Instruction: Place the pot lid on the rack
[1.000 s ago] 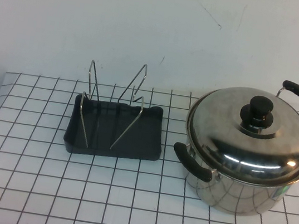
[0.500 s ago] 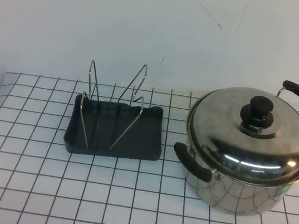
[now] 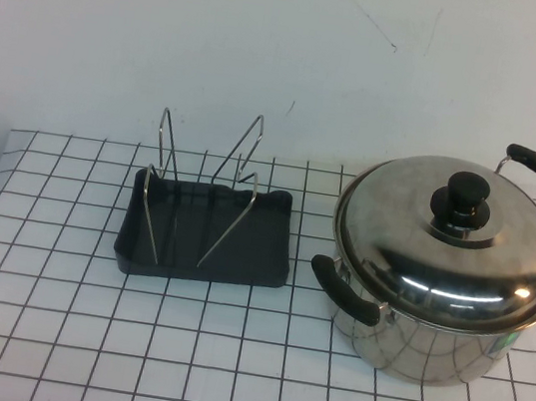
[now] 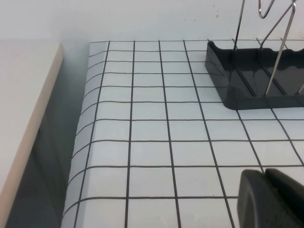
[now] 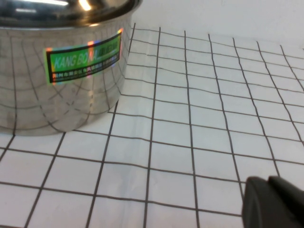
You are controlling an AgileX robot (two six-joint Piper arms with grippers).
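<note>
From my raised camera I see a table (image 3: 47, 329) covered in a white cloth with a black grid, against a plain white wall (image 3: 270, 50). Neither arm shows in this view.

I take the rack (image 3: 205, 230) as my landmark. It is a black plastic tray with silver wire uprights (image 3: 235, 170) rising from it in V shapes, and its slots hold nothing.

To the rack's left, seen only through the left wrist camera, the left gripper (image 4: 273, 198) hovers well above the cloth near the table's left edge, apart from the rack (image 4: 247, 76). Only its dark tip shows, but that claw is clenched.

To the rack's right, apart from it, stands the steel pot (image 3: 420, 334) with two black handles. The pot lid (image 3: 448, 243) sits on the pot, closing it, its black knob (image 3: 465, 200) upright at the centre.

Beyond the pot from the rack, the right wrist camera shows the right gripper (image 5: 275, 202) well above the cloth, near the pot's (image 5: 57, 71) labelled wall but not touching it. Again only a dark tip shows, but this claw is clenched too.
</note>
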